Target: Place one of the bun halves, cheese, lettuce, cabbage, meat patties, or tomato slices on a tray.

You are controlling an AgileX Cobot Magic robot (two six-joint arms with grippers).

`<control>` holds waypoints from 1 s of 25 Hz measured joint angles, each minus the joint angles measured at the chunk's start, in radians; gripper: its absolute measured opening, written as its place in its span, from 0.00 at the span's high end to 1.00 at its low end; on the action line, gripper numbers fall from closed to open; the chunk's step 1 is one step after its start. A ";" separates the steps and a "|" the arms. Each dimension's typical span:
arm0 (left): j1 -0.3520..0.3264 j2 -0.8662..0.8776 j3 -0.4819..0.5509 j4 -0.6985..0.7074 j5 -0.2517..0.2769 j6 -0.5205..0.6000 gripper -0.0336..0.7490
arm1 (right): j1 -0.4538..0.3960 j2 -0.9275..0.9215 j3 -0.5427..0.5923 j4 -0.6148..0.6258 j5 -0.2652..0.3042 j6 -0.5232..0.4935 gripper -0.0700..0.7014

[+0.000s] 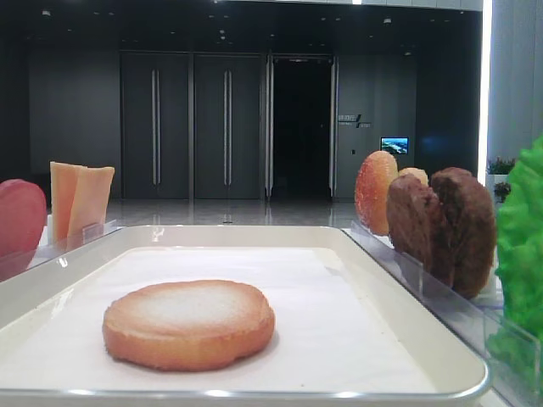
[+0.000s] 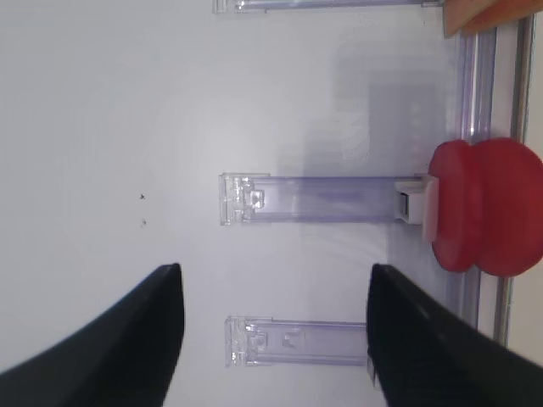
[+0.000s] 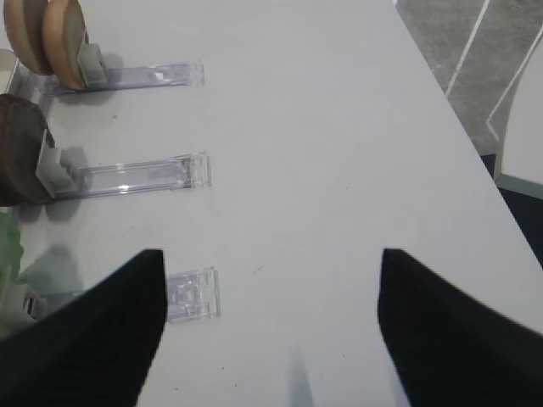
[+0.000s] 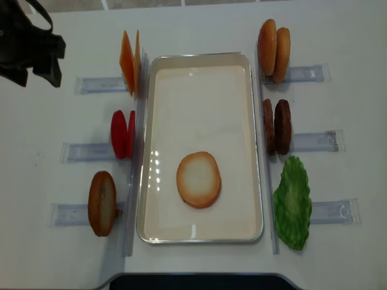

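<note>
A bun half [image 4: 198, 179] lies flat, cut face up, on the white tray [image 4: 199, 237], in the half nearer the front edge of the table [image 4: 199, 24] and roughly midway between the tray's long sides. It is nearly round, its slightly longer axis running along the tray's length. It looks light and stiff, probably a plastic replica, with a smooth rim that could slip; a pinch across the rim from above would suit it. The other pieces stand upright in clear holders along both long sides: cheese slices [image 4: 130, 60], tomato slices [image 4: 123, 134], meat patties [image 4: 276, 126], lettuce [image 4: 292, 202], more bun halves. The left gripper [image 2: 276, 335] hangs over bare table with its fingers spread wide, holding nothing. The right gripper [image 3: 271, 326] is likewise spread and empty, near the table's right edge.
</note>
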 joint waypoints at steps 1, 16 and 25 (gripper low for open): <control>0.000 -0.006 0.013 0.000 0.000 0.000 0.30 | 0.000 0.000 0.000 0.000 0.000 0.000 0.23; 0.000 -0.148 0.231 -0.034 0.000 -0.004 0.30 | 0.000 0.000 0.000 0.000 0.000 0.000 0.23; 0.000 -0.284 0.377 -0.036 0.000 -0.009 0.30 | 0.000 0.000 0.000 0.000 0.000 0.000 0.23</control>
